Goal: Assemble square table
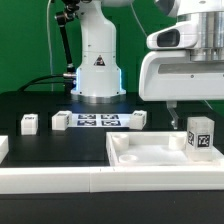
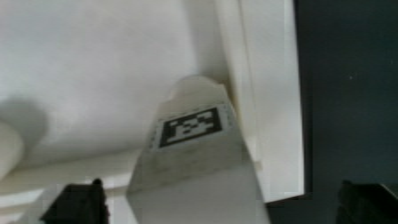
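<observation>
The white square tabletop (image 1: 148, 152) lies at the front, toward the exterior view's right, rim up. One tagged white leg (image 1: 199, 135) stands upright in its right corner. My gripper (image 1: 193, 112) hangs just above that leg. In the wrist view the leg (image 2: 192, 150) rises between my two dark fingertips (image 2: 80, 203), and there is a gap on each side. The gripper (image 2: 222, 207) is open and touches nothing. The tabletop's rim (image 2: 267, 80) runs beside the leg.
Three loose tagged legs lie on the black table: one (image 1: 29, 123) at the exterior view's left, one (image 1: 60, 120) beside it, one (image 1: 133, 119) right of the marker board (image 1: 97, 120). A long white rail (image 1: 60, 182) borders the front. The robot base (image 1: 97, 60) stands behind.
</observation>
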